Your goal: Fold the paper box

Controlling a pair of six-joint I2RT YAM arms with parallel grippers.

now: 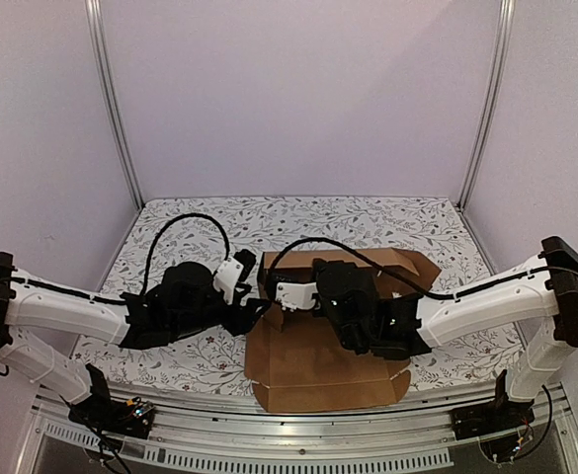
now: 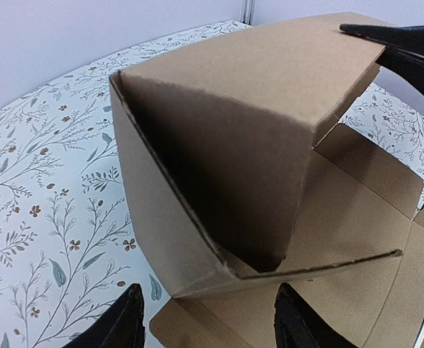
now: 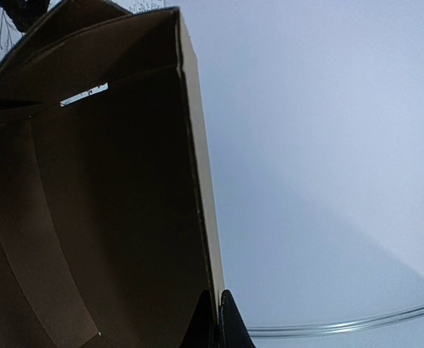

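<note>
While your right pincer (image 3: pixel 221 319) is clamped on a raised wall of the paper box (image 1: pixel 318 375) sitting on the worktop (image 1: pixel 170 247), hold that pinch steady and nudge the wide-open left pincer (image 2: pixel 210 293) against the near corner flap, pushing along the crease so nothing buckles.

Plain brown cardboard paper box (image 2: pixel 226 145) fills centre. One side panel raised and folded over into hollow wedge, open end facing camera, raw corrugated edge visible along lower rim. Flat creased base and flaps stretch away to right. Left gripper (image 2: pixel 213 326) at bottom edge, black fingertips (image 2: pixel 125 322) well apart, low flap of box between them. Black right gripper (image 2: pixel 385 45) at top right, touching raised panel's upper corner. White leaf-and-flower print tablecloth (image 2: pixel 45 203) underneath. Pale wall (image 2: pixel 88 36) behind.
</note>
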